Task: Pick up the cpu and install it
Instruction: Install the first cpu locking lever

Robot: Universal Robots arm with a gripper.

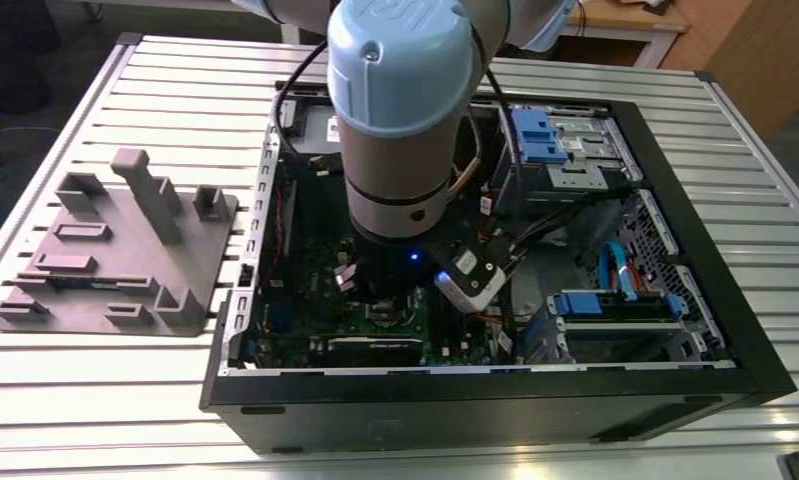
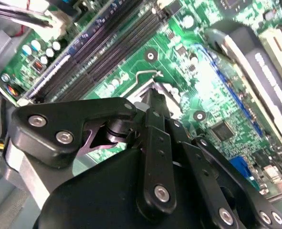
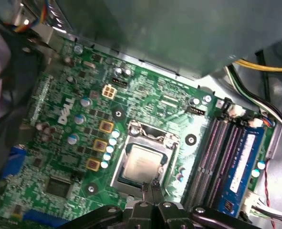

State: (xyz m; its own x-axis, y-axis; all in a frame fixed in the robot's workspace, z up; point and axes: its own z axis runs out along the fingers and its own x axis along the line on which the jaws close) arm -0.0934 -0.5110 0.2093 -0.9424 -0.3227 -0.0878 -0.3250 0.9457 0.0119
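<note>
While the ribbed metal table (image 1: 92,110) carries everything here, most of its surface is taken up by the open black computer case (image 1: 506,420), which lies on its side and reaches nearly to the table's edge on the exterior view's right. The pale blue and grey arm (image 1: 399,120) comes straight down into the case, over the half nearer the exterior view's left. Beside the case, toward the table's edge on the exterior view's left, lies a grey fixture tray (image 1: 206,260) with raised blocks and posts. It stands apart from the case wall.

Inside the case the green motherboard (image 3: 145,95) lies flat against the floor. Long dark memory slots (image 3: 217,152) run along one side of the board, just beside the socket (image 3: 148,133), whose metal frame surrounds a square opening.

The gripper (image 3: 151,183) hangs low over the board, its black linkages in the foreground in both wrist views. Its fingers (image 3: 146,190) are pressed together with nothing between them, and the tips stand right at one edge of the socket.

The cpu (image 3: 141,164) sits flat in the socket, silvery top facing up, inside the frame. Whether the fingertips touch it I cannot tell.
</note>
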